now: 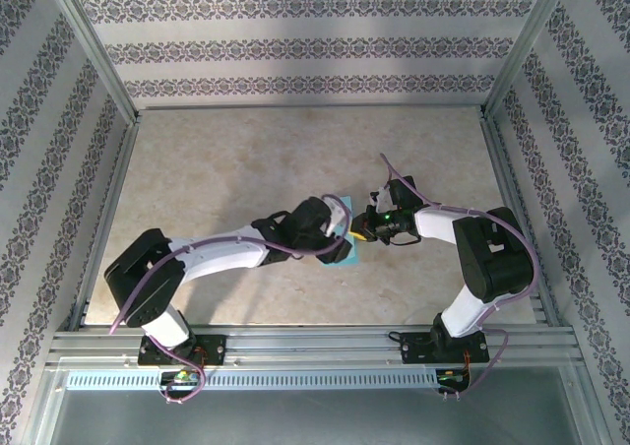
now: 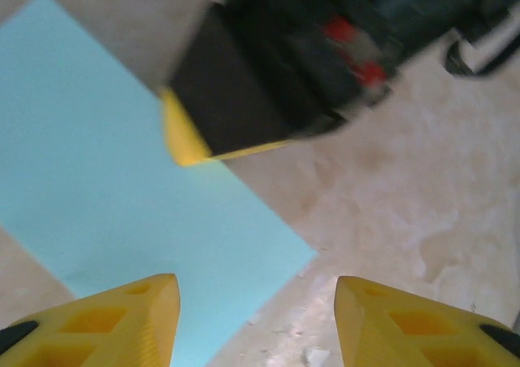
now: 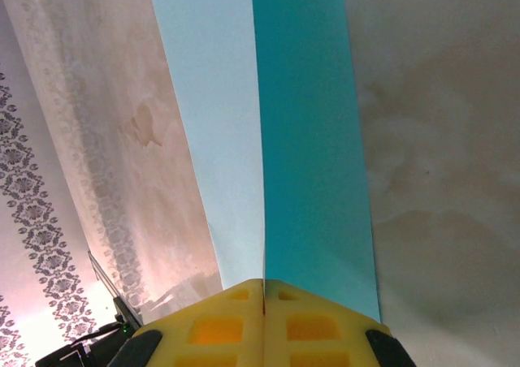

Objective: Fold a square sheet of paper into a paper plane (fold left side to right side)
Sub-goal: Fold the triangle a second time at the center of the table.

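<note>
Touching the folded turquoise sheet of paper (image 3: 309,140) with fully closed tips: right end effector (image 3: 264,292), can't tell if it's pinching. Left end effector (image 2: 256,322) half open, empty, over the sheet's corner. Sheet lies mid-desk (image 1: 217,159).

bright even overhead light, soft shadows, left wrist view blurred close up
</note>
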Available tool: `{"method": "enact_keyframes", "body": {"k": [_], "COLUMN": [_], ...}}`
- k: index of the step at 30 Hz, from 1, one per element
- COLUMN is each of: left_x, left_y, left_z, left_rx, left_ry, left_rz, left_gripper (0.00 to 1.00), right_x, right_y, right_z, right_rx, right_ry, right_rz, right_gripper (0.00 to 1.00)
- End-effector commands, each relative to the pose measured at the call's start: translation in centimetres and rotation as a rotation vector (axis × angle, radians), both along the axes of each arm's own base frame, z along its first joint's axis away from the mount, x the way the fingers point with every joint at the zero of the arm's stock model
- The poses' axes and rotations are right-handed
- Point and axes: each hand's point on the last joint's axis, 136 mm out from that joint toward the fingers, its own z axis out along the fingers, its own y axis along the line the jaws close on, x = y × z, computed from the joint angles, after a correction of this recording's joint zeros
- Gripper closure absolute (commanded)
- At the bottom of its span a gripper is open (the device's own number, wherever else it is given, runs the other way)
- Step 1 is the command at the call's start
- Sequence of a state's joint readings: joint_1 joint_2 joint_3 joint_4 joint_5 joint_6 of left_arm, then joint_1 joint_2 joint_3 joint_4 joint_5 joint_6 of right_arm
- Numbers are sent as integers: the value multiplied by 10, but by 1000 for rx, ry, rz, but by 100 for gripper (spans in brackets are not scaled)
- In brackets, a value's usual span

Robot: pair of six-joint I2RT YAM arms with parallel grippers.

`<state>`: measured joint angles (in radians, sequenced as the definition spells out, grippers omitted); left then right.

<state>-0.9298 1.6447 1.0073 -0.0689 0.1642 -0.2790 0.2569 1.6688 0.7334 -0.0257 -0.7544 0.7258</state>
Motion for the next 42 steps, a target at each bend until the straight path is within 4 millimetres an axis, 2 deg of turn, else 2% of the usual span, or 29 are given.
{"method": "enact_keyframes", "body": {"k": [1, 6, 12, 19, 22, 28, 34, 39, 42], "left_x": [-9, -11, -4, 3, 3, 4, 4, 4, 4], "left_y": [-9, -21, -22, -21, -23, -24, -24, -24, -24], "left_z": [-13, -31, -49, -57, -57, -55, -50, -46, -42], "left_rx": [148, 262, 356, 398, 396, 391, 378, 346, 310], "left_ry": [-78, -110, -118, -124, -123, -125, -134, -129, -106], "left_rz": [-76, -85, -73, -61, -63, -62, -56, -42, -29], "left_gripper": [45, 41, 40, 40, 47, 71, 88, 95, 99], "right_x": [2, 3, 2, 2, 2, 3, 3, 3, 6], "right_y": [0, 0, 0, 0, 0, -1, -2, -1, -3], "right_z": [9, 9, 8, 6, 5, 3, 1, 2, 6], "right_rx": [30, 31, 33, 32, 29, 22, 17, 14, 16], "right_ry": [-12, -11, -8, -6, -4, -2, -3, -8, -21], "right_rz": [-9, -12, -11, -12, -13, -15, -13, -11, -13], "right_gripper": [100, 100, 100, 100, 100, 100, 100, 96, 91]}}
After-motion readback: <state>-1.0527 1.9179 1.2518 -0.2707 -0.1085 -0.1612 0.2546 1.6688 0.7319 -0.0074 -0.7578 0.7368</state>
